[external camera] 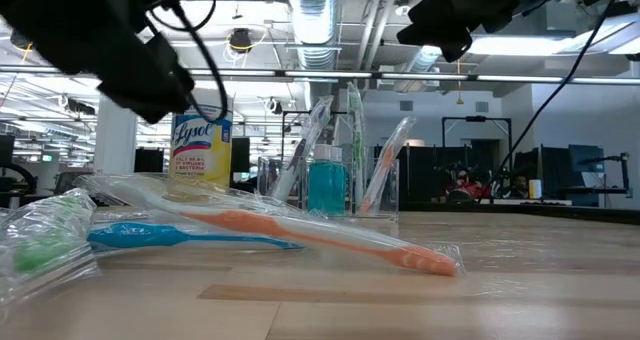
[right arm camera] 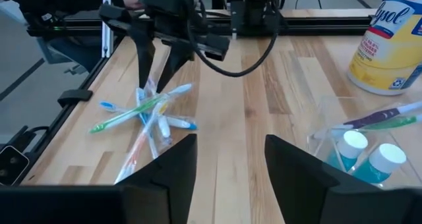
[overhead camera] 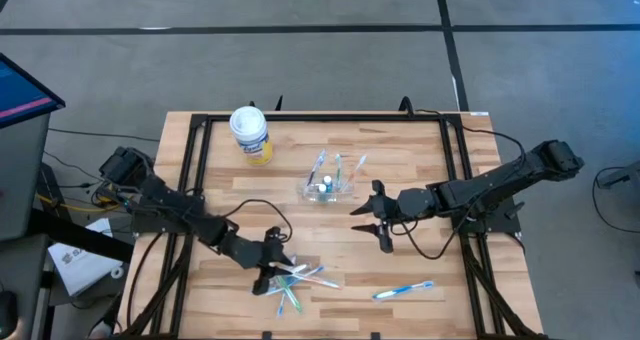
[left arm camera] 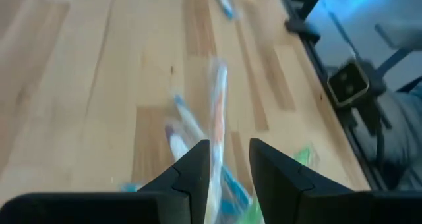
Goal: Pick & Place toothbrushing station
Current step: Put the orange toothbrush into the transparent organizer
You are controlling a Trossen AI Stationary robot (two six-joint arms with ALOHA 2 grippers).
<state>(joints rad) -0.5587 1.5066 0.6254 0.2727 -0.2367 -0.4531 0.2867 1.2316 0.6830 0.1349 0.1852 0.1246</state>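
Observation:
A pile of wrapped toothbrushes (overhead camera: pixel 297 277) in white, blue, green and orange lies flat near the table's front edge. My left gripper (overhead camera: pixel 266 276) slants down onto its left end, open, its fingers on either side of an orange-handled brush (left arm camera: pixel 217 112). A clear plastic cup (overhead camera: pixel 328 188) stands mid-table holding upright toothbrushes and two small teal bottles. One more blue toothbrush (overhead camera: pixel 403 291) lies alone at the front right. My right gripper (overhead camera: pixel 362 218) hovers open, just right of the cup and above the table, with nothing between its fingers. My left gripper has the orange-handled brush (left arm camera: pixel 219 141) running through the gap between its fingers, which come slanting down from the table's left. The brush lies on the pile. Whether the fingertips (right arm camera: pixel 142 79) touch the brush or its wrapper, I cannot tell.
A white tub with a yellow label (overhead camera: pixel 250 135) stands at the far left of the table. A black frame (overhead camera: pixel 320 118) runs around the tabletop's edges. Bare wood lies between the pile and the cup.

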